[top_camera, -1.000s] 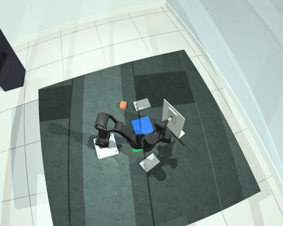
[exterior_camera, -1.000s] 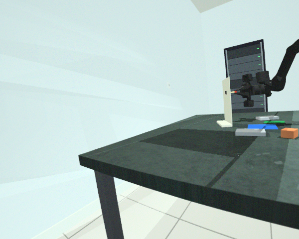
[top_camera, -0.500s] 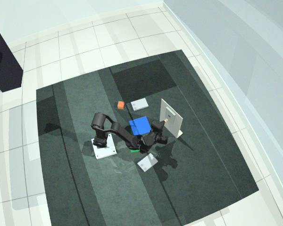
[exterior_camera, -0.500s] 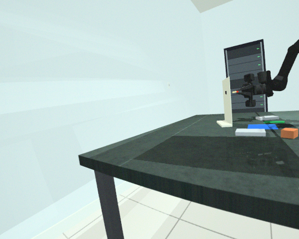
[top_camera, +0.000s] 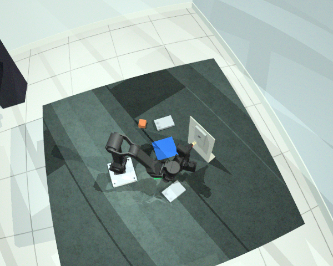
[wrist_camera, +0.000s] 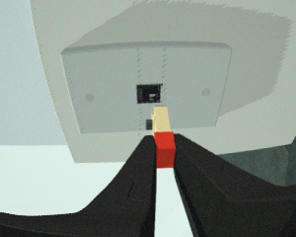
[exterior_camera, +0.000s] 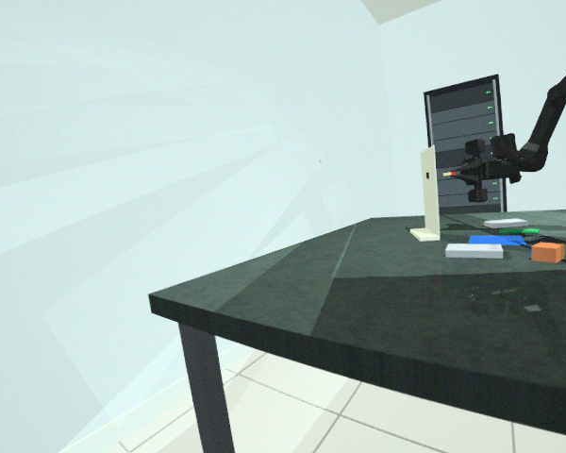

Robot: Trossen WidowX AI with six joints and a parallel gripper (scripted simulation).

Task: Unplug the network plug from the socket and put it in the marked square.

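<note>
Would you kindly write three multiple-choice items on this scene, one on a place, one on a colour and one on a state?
1. Where is the plug?
A. in the socket
B. in the air, clear of the panel
C. on the table

2. What colour is the marked square?
A. blue
B. orange
C. white

3. The gripper is
A. wide open
B. shut on nothing
C. shut on the plug

Key: 1 B, the exterior view shows a gap before the panel; 2 A, the top view shows it; 3 C, the fingers clamp its red part.
</note>
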